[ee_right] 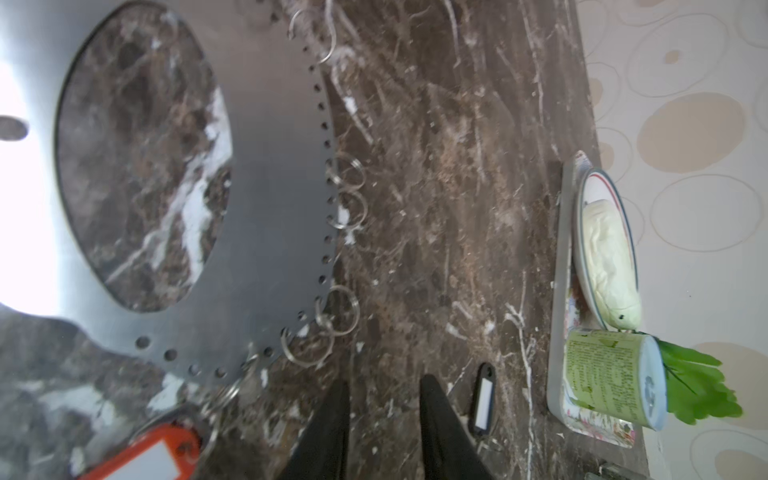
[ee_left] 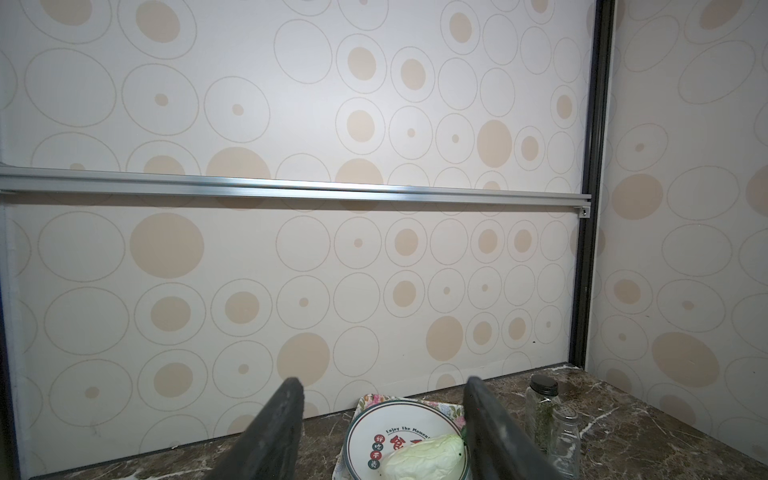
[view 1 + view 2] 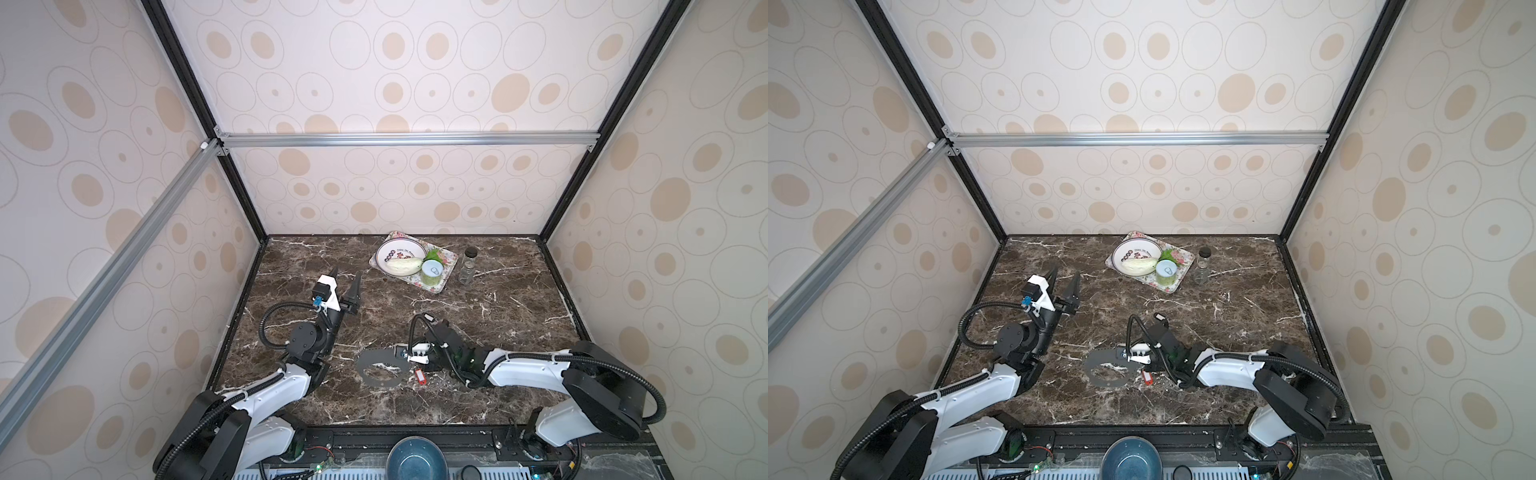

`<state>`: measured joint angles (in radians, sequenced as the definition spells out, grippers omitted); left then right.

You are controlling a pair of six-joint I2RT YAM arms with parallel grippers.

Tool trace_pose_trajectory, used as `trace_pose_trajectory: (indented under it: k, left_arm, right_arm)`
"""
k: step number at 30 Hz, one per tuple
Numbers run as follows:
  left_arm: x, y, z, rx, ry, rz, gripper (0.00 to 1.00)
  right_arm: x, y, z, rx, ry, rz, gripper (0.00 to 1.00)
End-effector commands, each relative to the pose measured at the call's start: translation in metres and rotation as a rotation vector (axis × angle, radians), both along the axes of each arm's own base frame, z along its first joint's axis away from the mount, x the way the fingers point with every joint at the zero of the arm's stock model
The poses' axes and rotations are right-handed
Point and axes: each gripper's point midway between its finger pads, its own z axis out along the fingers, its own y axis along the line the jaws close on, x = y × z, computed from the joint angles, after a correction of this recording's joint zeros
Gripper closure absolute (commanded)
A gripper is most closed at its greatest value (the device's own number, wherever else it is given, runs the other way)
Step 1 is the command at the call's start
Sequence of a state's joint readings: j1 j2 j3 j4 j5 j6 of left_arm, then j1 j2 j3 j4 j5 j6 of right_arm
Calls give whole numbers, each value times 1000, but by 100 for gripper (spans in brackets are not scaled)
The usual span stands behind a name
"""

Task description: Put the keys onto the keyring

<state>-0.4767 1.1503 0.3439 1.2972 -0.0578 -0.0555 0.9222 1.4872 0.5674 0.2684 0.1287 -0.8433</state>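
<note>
Watching from my console, most of the free room is mid-table. The marble top (image 3: 498, 332) runs bare from the arms toward the back edge, where a floral tray (image 3: 449, 261) sits with a glass jar (image 3: 468, 266) just beside it. The left gripper (image 3: 345, 279) hangs raised over the left half, well apart from everything, with its fingers spread and empty.

The keyring (image 3: 368, 356) lies flat near the front, between the two arms, with open marble on its far and left sides. The right gripper (image 1: 385, 380) sits low at the keyring's right edge. Its black tapered fingers (image 1: 328, 424) stand partly apart and grip nothing, and bare stone shows between them.

The black-tagged key (image 1: 482, 399) lies just beside one finger, on the side away from the keyring (I can find it in the top views, just behind the right gripper). The red-tagged key (image 3: 419, 376) lies just off the keyring's right edge, toward the front. Its wire loop reaches the rim, but I cannot tell whether it is threaded.

The keyring is thin, matte grey sheet metal, oval, with a wide hole and a row of small punched holes along its rim. Several small wire split rings (image 1: 349, 172) lie along that rim. Both tags are glossy plastic with white label windows. The marble is dark brown with white veins.
</note>
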Motion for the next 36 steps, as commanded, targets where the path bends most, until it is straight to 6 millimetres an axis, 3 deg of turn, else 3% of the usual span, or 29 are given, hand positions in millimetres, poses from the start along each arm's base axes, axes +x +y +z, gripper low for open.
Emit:
trace_pose_trajectory:
  k: [1, 7, 18, 36]
  left_arm:
    - [3, 2, 18, -10, -42, 10, 39]
    - [4, 2, 17, -8, -40, 11, 39]
    - [2, 5, 18, -11, -44, 17, 39]
    - [4, 6, 17, -11, -41, 25, 38]
  right_arm:
    - [-9, -6, -4, -83, -41, 120, 70]
    - [2, -15, -19, -220, -80, 124, 71]
    - [12, 1, -33, -265, -154, 216, 72]
    - [-7, 13, -30, -209, -190, 370, 74]
